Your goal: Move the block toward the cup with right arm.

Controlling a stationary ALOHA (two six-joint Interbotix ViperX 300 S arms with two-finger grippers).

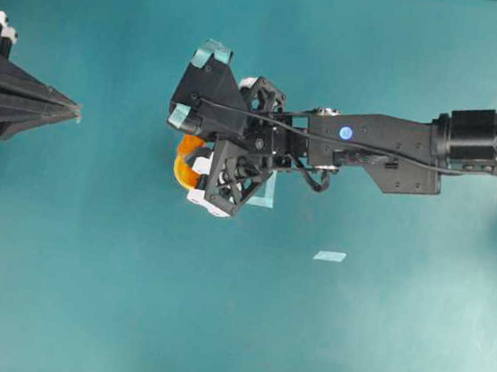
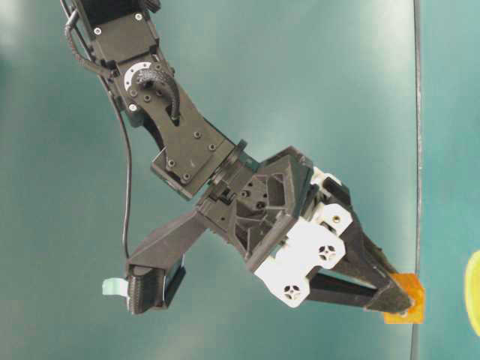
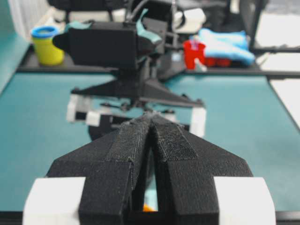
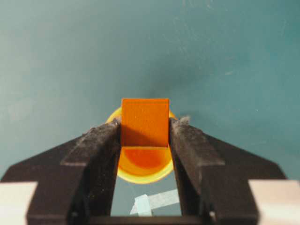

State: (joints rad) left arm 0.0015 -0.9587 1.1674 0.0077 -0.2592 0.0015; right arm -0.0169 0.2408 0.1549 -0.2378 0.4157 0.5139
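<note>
Right arm's black lattice gripper [image 4: 144,129] is clamped on the small orange cube [image 4: 145,123], held directly above the round orange-yellow thick-rimmed cup [image 4: 143,165]; transfer appears near complete, release outstanding.

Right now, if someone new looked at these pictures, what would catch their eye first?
The orange block pinched between the right gripper's black fingers, hanging directly over the round orange cup. Then the long black right arm stretched across the teal table, with the left gripper shut at the left edge.
</note>
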